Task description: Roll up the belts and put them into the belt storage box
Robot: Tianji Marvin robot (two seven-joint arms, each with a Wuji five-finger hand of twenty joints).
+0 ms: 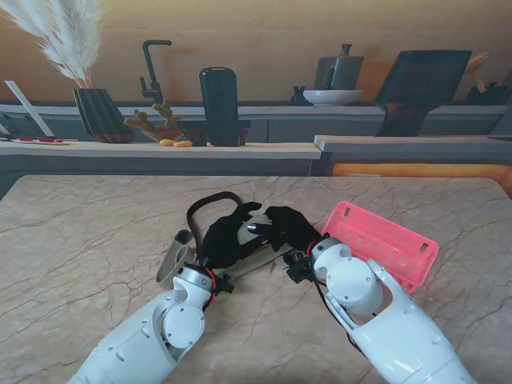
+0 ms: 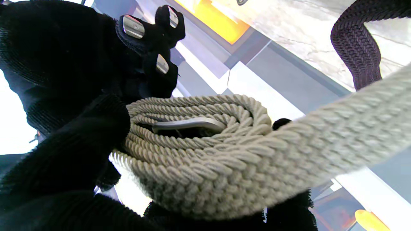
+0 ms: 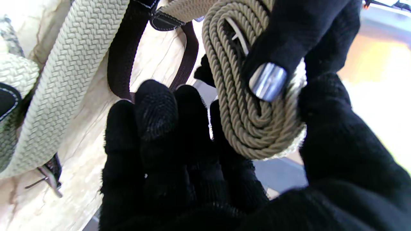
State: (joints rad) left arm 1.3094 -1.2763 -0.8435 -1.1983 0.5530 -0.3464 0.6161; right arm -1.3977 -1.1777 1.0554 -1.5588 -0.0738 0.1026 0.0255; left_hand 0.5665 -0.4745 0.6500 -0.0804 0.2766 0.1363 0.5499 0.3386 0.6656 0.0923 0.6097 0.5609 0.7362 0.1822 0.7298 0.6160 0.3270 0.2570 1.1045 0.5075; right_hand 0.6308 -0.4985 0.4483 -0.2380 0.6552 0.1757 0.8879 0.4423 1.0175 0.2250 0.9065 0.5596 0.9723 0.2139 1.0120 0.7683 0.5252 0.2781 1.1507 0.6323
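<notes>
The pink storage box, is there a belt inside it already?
No, the pink storage box looks empty; the beige belt is coiled between both hands.

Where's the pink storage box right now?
In the stand view the pink storage box sits on the table to the right, just beyond the right hand, tilted, with no belt visible in it.

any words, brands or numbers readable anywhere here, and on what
None can be read.
Beige belt: woven cord and a metal buckle, no lettering.
Brown belt: no print.
Pink box: no label.
Counter items: too small to tell.
</notes>
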